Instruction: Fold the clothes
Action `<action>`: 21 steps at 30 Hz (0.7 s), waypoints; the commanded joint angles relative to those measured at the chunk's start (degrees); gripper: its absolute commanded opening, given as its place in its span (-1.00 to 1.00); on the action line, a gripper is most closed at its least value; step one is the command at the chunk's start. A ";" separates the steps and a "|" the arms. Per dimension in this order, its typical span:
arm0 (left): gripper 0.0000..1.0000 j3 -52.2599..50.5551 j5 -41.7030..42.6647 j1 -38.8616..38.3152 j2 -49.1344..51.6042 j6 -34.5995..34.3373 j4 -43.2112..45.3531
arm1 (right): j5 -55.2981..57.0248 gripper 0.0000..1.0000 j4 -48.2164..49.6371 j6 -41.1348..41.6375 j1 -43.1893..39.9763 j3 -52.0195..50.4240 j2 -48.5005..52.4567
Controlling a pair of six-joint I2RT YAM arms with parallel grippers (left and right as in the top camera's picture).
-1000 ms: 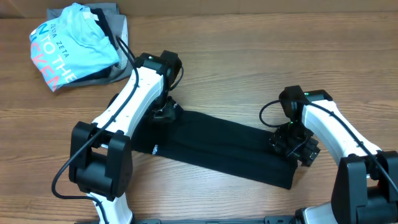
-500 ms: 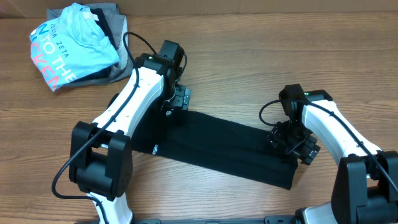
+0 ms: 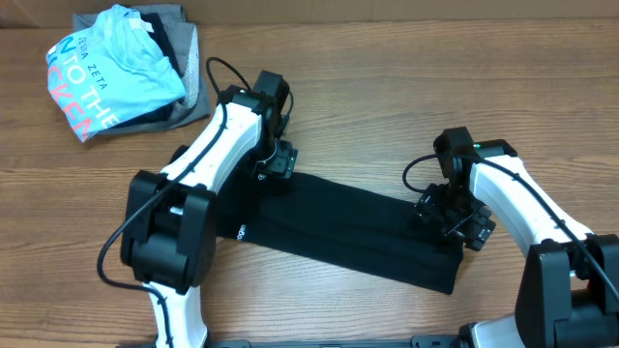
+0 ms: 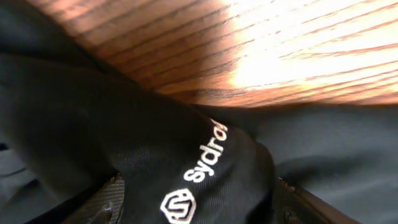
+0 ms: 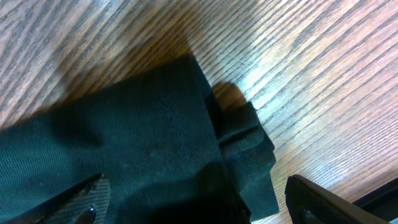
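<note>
Overhead: the black T-shirt (image 3: 348, 227) lies as a long folded strip on the desk (image 3: 387, 106), with the left gripper (image 3: 276, 162) at its upper-left end and the right gripper (image 3: 456, 220) at the other.

Left wrist: jaws released and spread wide, fingers (image 4: 102, 208) cut off at the edge, a fabric ridge bearing a white logo (image 4: 200, 168) between them.

Right wrist: jaws released wide over the strip's stepped corner, fingertips (image 5: 87, 198) barely in frame.

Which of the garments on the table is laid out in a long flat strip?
The black T-shirt in the middle: it lies flat as a long band. The light blue tee and grey garments sit bunched in a corner.
</note>
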 commanded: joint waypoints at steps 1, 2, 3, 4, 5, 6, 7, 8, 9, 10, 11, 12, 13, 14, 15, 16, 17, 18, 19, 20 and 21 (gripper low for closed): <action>0.53 -0.15 -0.59 -0.07 2.29 1.20 -0.09 | -0.04 0.87 0.13 -0.57 0.15 -0.20 -1.29; 0.51 -0.15 -0.59 -0.07 2.54 1.20 -0.11 | -0.02 0.87 0.00 -0.59 0.15 -0.20 -1.29; 0.50 -0.15 -0.59 -0.07 2.97 1.20 -0.09 | -0.04 0.87 -0.09 -0.59 0.15 -0.20 -1.27; 0.50 -0.13 -0.61 -0.07 3.15 1.20 -0.04 | -0.02 0.87 -0.26 -0.59 0.15 -0.20 -1.29; 0.50 -0.15 -0.72 -0.07 3.37 1.22 0.09 | -0.02 0.87 -0.37 -0.59 0.15 -0.20 -1.29; 0.50 -0.13 -0.94 -0.07 3.37 1.22 0.26 | -0.02 0.88 -0.42 -0.59 0.15 -0.20 -1.29; 0.50 -0.13 -1.46 -0.07 3.37 1.20 0.35 | -0.02 0.88 -0.42 -0.59 0.15 -0.20 -1.29; 0.49 -0.13 -2.14 -0.07 3.37 1.22 0.42 | -0.02 0.88 -0.39 -0.57 0.15 -0.20 -1.27; 0.49 -0.13 -2.71 -0.07 3.37 1.22 0.39 | -0.02 0.88 -0.37 -0.59 0.15 -0.20 -1.29; 0.49 -0.13 -3.48 -0.07 3.37 1.22 0.28 | 0.00 0.88 -0.33 -0.59 0.15 -0.20 -1.29; 0.49 -0.15 -3.80 -0.07 3.37 1.25 0.17 | 0.00 0.88 -0.24 -0.59 0.15 -0.20 -1.29; 0.49 -0.15 -3.85 -0.07 3.37 1.25 0.11 | 0.00 0.88 -0.22 -0.59 0.15 -0.20 -1.27; 0.48 -0.13 -3.85 -0.02 3.37 1.25 0.07 | 0.00 0.88 -0.22 -0.59 0.15 -0.20 -1.29; 0.48 -0.15 -3.85 -0.02 3.37 1.25 0.00 | 0.00 0.88 -0.22 -0.59 0.15 -0.20 -1.29; 0.45 -0.15 -4.09 -0.02 3.37 1.22 -0.09 | 0.00 0.88 -0.22 -0.59 0.15 -0.20 -1.29; 0.40 -0.15 -4.70 -0.02 3.37 1.14 -0.17 | 0.00 0.88 -0.22 -0.59 0.15 -0.20 -1.29; 0.39 -0.13 -5.92 -0.02 3.37 0.39 -0.37 | 0.00 0.88 -0.22 -0.59 0.15 -0.20 -1.27; 0.36 -0.09 -7.28 -0.02 3.37 -0.59 -0.55 | 0.00 0.88 -0.20 -0.59 0.15 -0.20 -1.27; 0.33 0.00 -9.11 -0.02 3.37 -2.03 -0.94 | 0.00 0.88 -0.17 -0.59 0.15 -0.20 -1.29; 0.28 0.07 -10.08 -0.02 3.37 -2.86 -1.36 | 0.00 0.88 -0.17 -0.59 0.15 -0.20 -1.29; 0.24 0.20 -11.04 -0.02 3.34 -3.74 -1.84 | 0.00 0.88 -0.17 -0.59 0.15 -0.20 -1.29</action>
